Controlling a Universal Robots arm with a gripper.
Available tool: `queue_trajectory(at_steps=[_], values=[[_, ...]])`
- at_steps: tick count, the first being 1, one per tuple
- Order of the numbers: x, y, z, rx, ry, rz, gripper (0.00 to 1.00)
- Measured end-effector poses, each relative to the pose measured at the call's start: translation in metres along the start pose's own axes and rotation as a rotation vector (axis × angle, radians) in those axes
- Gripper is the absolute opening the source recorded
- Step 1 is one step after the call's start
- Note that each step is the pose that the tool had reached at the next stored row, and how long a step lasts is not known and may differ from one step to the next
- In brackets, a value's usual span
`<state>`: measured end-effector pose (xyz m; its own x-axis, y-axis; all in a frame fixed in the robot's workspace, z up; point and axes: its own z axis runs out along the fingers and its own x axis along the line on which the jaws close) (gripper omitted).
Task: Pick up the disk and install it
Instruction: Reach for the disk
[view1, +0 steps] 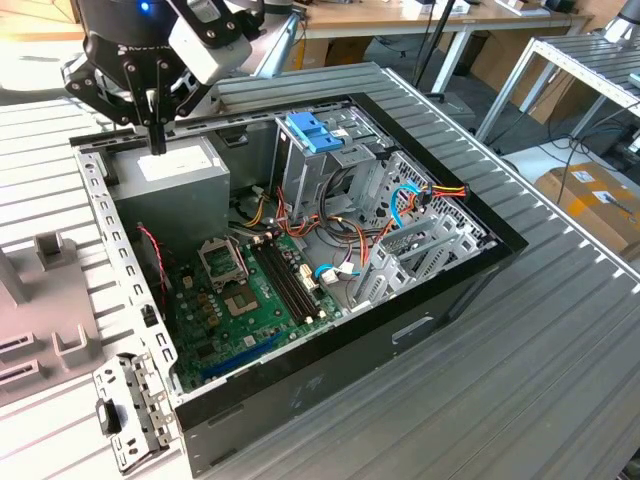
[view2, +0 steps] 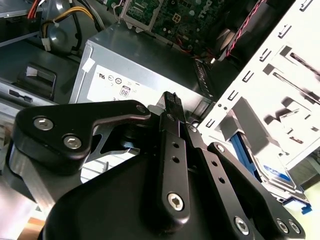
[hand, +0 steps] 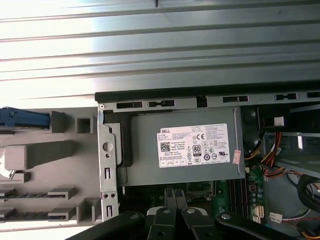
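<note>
- Disk (view2: 274, 172): in the second wrist view I see it standing on edge outside the computer case, on the far side of the perforated side wall (view2: 280, 75) from the power supply (view2: 130, 65). The white-and-blue label faces sideways and the blue carrier shows along its edge.
- Same view: the gripper (view2: 172, 100) sits over the power supply's label end. Its two fingers are pressed together with nothing between them.
- In the first wrist view, I read the blue strip as the disk's (hand: 22, 118) carrier edge. It sits in the grey fixture (hand: 30, 155), well apart from the power supply (hand: 185, 145), with the case wall between them.
- Same view: the gripper (hand: 175, 194) fingers are side by side, closed and empty, near the power supply's edge toward the motherboard (hand: 250, 195).
- In the exterior view, the gripper (view1: 157, 148) points straight down onto the power supply (view1: 165, 175), tips closed. I cannot tell whether they touch the top.
- Same view: the drive cage (view1: 345, 175) with its blue latch (view1: 315, 132) stands on the exterior view's right of the power supply. The motherboard (view1: 245, 300) lies below it in the case (view1: 400, 330).
</note>
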<state>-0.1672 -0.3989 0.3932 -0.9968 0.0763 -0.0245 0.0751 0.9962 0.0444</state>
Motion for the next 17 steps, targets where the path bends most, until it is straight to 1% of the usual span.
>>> queue_trajectory(at_steps=[17], values=[[0.0104, -0.0008, -0.0003, 0.0, 0.0, 0.0, 0.11]])
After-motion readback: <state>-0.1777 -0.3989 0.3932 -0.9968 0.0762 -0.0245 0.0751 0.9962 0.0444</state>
